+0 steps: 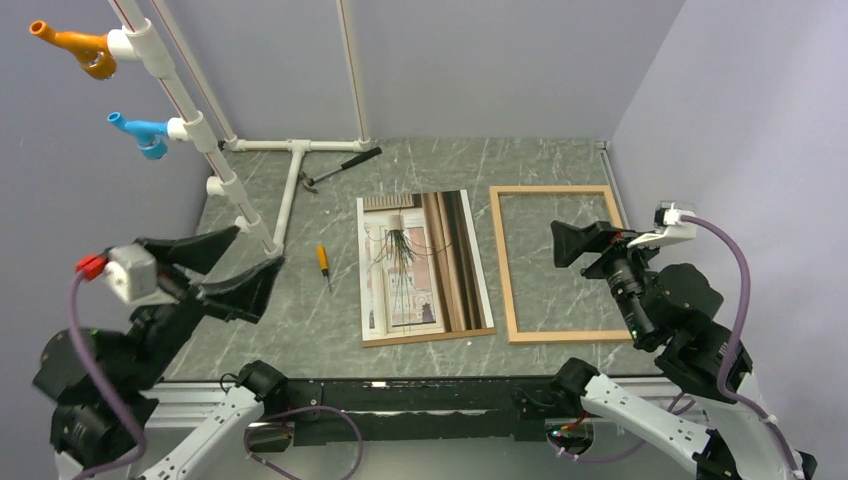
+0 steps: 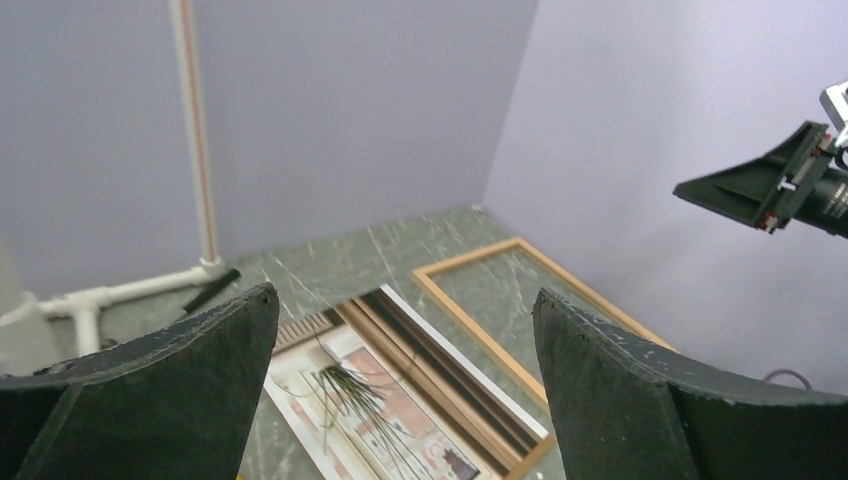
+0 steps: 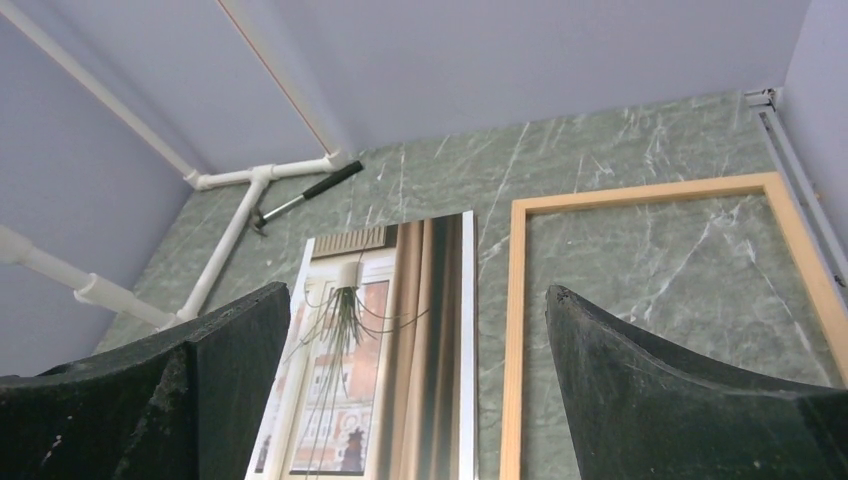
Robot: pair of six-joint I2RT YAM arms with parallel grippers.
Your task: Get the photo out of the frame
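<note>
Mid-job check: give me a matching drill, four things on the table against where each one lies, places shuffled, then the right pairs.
Things:
1 photo
2 frame
3 hammer
4 screwdriver

Places:
A far edge, by the white pipe
B right side, lying empty
C just left of the photo
D middle, face up

Pairs: 1-D, 2-B, 3-A, 4-C

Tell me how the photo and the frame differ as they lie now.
The photo is a solid printed sheet, beige and brown; the frame is an open light-wood border with the table showing through it. The photo lies to the left, the frame to the right, a gap between them. Both lie flat, long sides roughly parallel.
</note>
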